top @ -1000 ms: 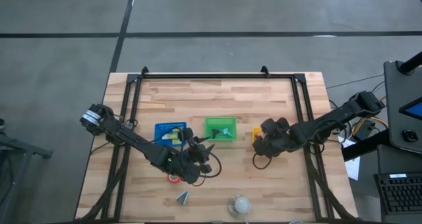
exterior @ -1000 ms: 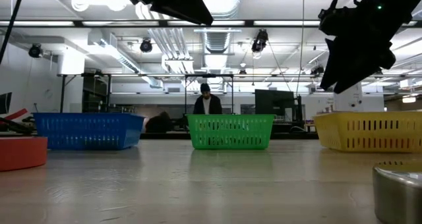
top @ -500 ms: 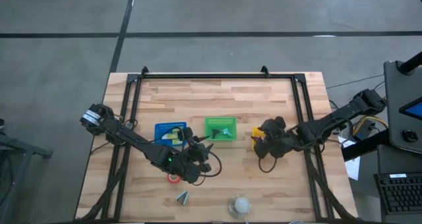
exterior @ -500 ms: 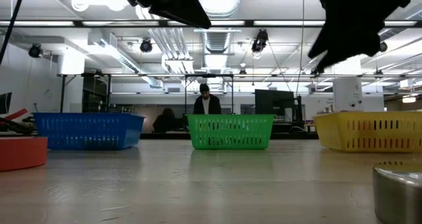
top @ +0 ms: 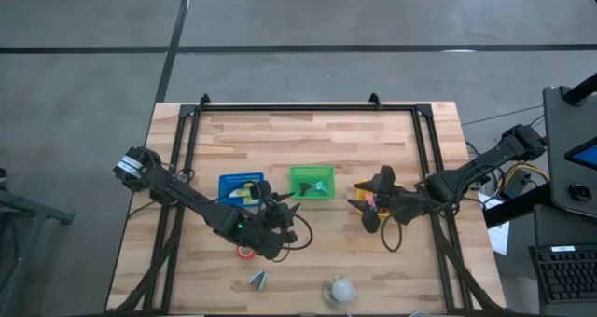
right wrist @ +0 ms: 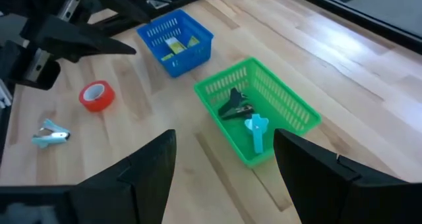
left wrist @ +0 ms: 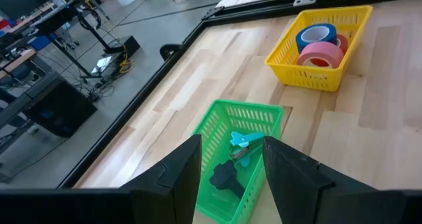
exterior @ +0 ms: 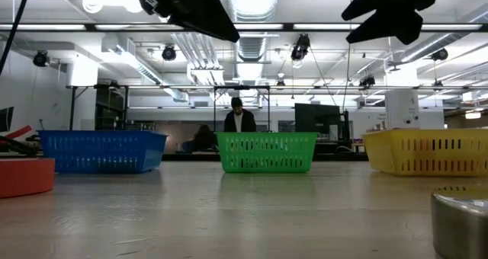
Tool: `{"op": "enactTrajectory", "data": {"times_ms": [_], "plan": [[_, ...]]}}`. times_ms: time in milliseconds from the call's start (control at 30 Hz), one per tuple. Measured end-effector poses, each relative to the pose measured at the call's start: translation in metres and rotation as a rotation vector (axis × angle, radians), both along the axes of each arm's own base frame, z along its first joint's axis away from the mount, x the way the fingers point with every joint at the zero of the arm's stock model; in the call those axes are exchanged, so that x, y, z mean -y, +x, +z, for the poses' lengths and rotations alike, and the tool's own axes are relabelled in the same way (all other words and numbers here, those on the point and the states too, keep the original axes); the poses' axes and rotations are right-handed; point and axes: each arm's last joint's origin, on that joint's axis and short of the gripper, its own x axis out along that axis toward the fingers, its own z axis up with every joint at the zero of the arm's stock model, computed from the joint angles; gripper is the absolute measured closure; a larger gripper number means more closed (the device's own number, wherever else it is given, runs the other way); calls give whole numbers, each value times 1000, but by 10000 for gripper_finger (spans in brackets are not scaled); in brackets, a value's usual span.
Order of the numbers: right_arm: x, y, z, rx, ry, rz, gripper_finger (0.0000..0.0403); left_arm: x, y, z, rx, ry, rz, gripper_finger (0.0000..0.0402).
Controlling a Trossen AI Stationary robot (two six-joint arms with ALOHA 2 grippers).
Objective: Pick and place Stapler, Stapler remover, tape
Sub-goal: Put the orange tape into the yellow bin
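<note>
My left gripper (top: 283,208) hovers open above the table near the green basket (left wrist: 217,128), nothing between its fingers. My right gripper (top: 367,198) hangs open and empty over the yellow basket (left wrist: 310,76), slanting toward the table's left. The yellow basket holds a blue tape roll (left wrist: 316,34) and a red one (left wrist: 321,54). One red tape roll (right wrist: 97,95) lies flat on the table near the front. A pale blue stapler lies beside it. Black and blue removers (right wrist: 245,115) lie in the green basket. A yellow stapler (right wrist: 175,46) lies in the blue basket (right wrist: 188,56).
A white ball on a metal base (top: 340,289) stands near the front edge. A black rail frame (top: 308,105) runs around the tabletop. Bare wood stretches behind the three baskets and at the front right. A person (exterior: 240,120) stands far off in the room.
My right gripper has risen from above the yellow basket and tipped up from pointing steeply down to slanting toward the table's left, its wrist rolling as it went. In the low view it has climbed nearly out of the picture's top. My left gripper has kept still.
</note>
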Motion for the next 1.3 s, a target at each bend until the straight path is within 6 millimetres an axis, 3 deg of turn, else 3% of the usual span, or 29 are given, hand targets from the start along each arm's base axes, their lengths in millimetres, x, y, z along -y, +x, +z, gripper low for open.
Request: {"op": "enactTrajectory", "data": {"times_ms": [800,1300], "plan": [[-1,1,1,14,3,3,147,0,-1,-2,-1,-4,3,237],[-1,1,1,15,4,6,163,0,-1,-3,-20,-13,-14,237]]}}
